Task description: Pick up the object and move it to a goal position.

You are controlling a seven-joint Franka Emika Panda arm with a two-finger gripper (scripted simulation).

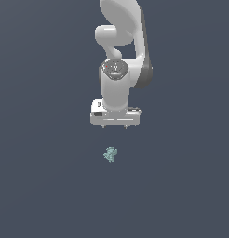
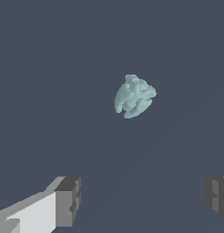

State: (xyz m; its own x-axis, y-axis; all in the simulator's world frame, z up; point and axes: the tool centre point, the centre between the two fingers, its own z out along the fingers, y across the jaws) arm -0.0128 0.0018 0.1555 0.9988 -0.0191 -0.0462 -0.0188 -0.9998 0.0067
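Note:
The object is a tiny pale teal lumpy thing lying on the dark grey floor, near the middle of the exterior view. My white gripper hangs above it, pointing down, with a clear gap between its fingertips and the object. In the wrist view the object lies ahead of the gripper and apart from it. The two grey fingertips stand wide apart with nothing between them. The gripper is open and empty.
The dark grey floor spreads flat all around. The white arm rises behind the gripper toward the exterior view's top edge. No other objects or goal marker show.

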